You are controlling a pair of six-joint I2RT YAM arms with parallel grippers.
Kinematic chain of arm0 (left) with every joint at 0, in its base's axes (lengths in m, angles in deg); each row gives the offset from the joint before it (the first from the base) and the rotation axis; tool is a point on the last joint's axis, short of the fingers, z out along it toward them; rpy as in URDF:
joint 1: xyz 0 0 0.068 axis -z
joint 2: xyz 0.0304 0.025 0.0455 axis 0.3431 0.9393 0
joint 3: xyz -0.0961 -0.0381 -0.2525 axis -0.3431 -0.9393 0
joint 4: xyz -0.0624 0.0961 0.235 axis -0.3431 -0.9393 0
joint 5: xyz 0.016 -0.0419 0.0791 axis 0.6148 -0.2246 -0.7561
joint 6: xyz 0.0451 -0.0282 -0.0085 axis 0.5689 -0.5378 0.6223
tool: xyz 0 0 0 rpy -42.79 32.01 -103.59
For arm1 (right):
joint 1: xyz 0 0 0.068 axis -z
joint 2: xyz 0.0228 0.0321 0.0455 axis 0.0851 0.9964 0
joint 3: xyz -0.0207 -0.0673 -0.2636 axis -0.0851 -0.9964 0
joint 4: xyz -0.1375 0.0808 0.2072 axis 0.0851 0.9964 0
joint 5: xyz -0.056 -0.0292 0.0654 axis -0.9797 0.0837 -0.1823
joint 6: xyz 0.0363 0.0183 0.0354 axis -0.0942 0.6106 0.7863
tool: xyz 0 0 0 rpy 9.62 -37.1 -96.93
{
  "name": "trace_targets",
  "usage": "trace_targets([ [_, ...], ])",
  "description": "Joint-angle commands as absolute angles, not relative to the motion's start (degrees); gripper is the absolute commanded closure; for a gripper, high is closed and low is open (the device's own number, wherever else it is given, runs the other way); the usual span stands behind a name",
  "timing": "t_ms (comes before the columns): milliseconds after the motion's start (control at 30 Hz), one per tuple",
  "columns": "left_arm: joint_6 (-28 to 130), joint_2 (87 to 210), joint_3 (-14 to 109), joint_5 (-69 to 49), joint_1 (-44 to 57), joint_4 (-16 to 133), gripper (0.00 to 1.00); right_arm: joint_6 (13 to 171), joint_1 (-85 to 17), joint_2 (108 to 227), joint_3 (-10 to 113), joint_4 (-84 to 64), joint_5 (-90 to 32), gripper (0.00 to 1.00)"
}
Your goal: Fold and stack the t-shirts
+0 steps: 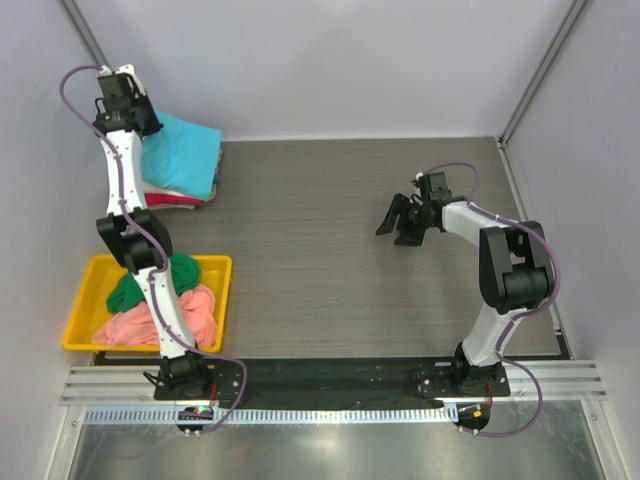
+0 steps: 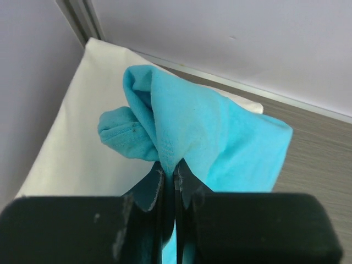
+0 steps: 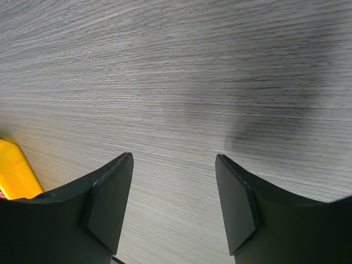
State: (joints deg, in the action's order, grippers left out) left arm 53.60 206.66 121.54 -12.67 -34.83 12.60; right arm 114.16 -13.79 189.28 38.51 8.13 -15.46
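Two unfolded, green t-shirt (image 1: 150,282) and salmon-pink t-shirt (image 1: 128,326), in yellow tray (image 1: 88,268) | left gripper (image 2: 169,171) clamped on turquoise t-shirt (image 2: 220,143), stack (image 1: 178,197) beneath | right gripper (image 3: 173,187) spread, empty

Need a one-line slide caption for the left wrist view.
Left gripper pinches a fold of the turquoise t-shirt over the cream-white shirt beneath.

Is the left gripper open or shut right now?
Shut: the left gripper pinches a bunched fold of the turquoise t-shirt.

Surfaces: turquoise cloth t-shirt (image 2: 220,137) soft, matt, finely knit; grey wood-grain worktop (image 3: 192,82) matt, lightly textured; yellow rectangular plastic tray (image 1: 212,262) smooth, slightly glossy.
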Motion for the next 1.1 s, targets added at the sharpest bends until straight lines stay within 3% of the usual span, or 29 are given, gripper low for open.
trace_targets([
  [0,54.49,205.8,124.7,-17.51,-35.1,18.5,0.94,114.3,-14.2,189.67,39.82,6.81,-14.48,0.33],
  [367,55.98,207.29,123.03,-33.52,-35.36,24.92,0.94,114.13,-14.46,191.52,40.43,6.81,-14.39,0.33],
  [467,55.28,208.52,122.94,-31.51,-35.89,25.01,0.83,114.22,-14.46,191.96,40.7,6.9,-13.96,0.33],
  [533,55.1,209.48,123.03,-30.71,-36.06,25.1,0.62,114.3,-14.46,192.31,40.79,6.81,-13.87,0.33],
  [667,54.23,209.84,122.77,-30.54,-35.98,24.84,0.34,114.22,-14.55,192.66,40.96,6.9,-13.78,0.33],
  [833,52.82,208.18,121.37,-31.33,-35.71,24.13,0.25,114.3,-14.73,193.02,41.31,6.9,-13.69,0.33],
  [1067,54.14,200.89,113.46,-38.78,-31.5,23.34,0.22,114.22,-14.9,192.93,42.1,6.72,-13.87,0.33],
])
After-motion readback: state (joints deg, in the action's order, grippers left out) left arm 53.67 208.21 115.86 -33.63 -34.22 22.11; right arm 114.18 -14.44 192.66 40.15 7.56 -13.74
